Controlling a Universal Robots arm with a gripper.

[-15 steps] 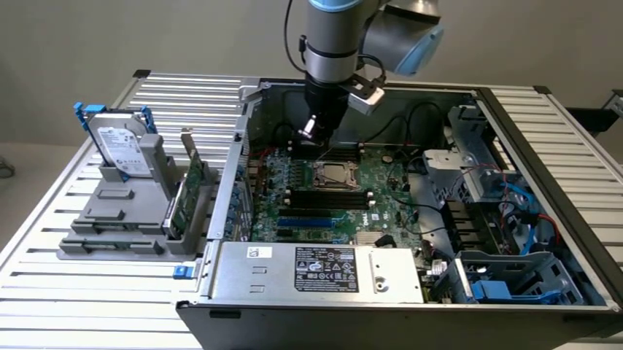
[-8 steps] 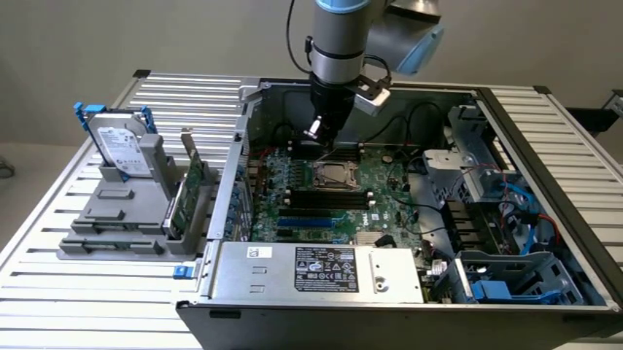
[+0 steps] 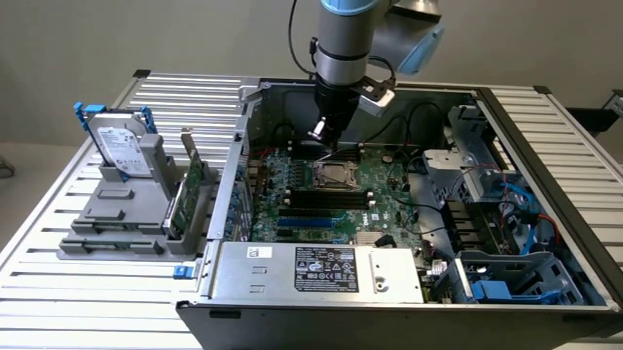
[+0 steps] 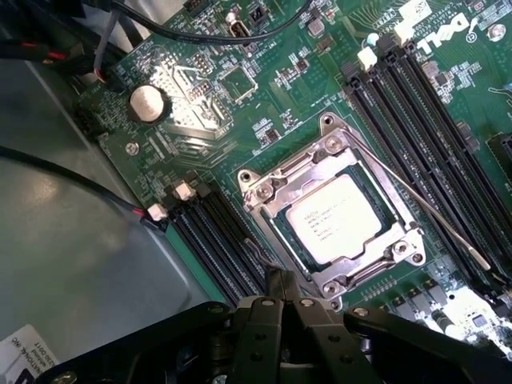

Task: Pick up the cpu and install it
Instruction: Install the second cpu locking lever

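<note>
Already the cpu sits in the socket; my gripper, jaws pressed together, could snag the loose lever.

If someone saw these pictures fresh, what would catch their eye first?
Probably the cpu, silvery and already seated in the metal-framed socket mid-motherboard. Next, the robot arm reaching down into the open computer case, its pincer hovering just above the board.

A hard drive stands upright in a grey holder beside the open computer case.
</note>
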